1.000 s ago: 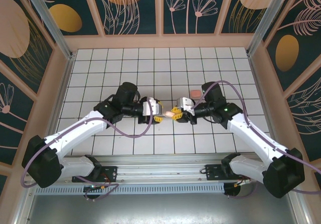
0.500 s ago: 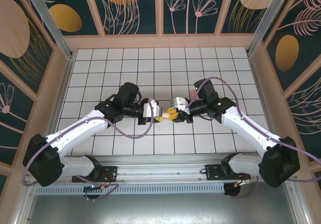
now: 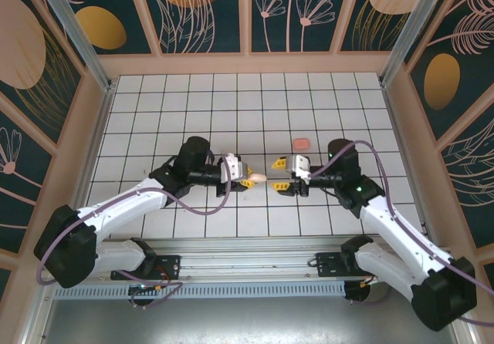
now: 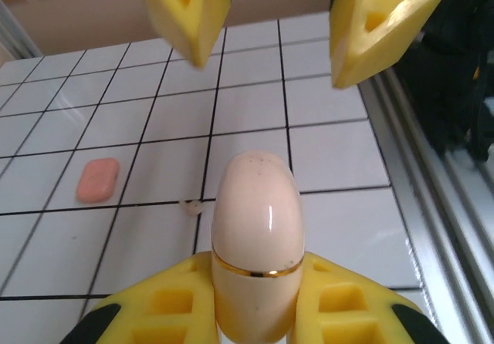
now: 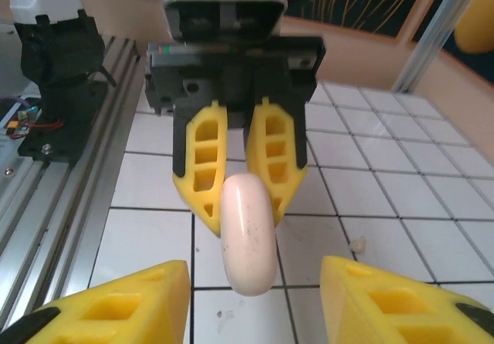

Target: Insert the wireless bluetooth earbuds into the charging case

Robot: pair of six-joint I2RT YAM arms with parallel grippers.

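Earbud (image 4: pixel 189 205), tiny and beige, lies loose on the tiled counter (image 4: pixel 324 105). Left gripper (image 3: pixel 248 180) is clamped on the closed beige charging case (image 4: pixel 255 244), contents hidden. Right gripper (image 3: pixel 279 173) stands apart, empty.

Beige case (image 3: pixel 260 177) blocks gap between left tool (image 3: pixel 248 179) and right tool (image 3: pixel 280 173).
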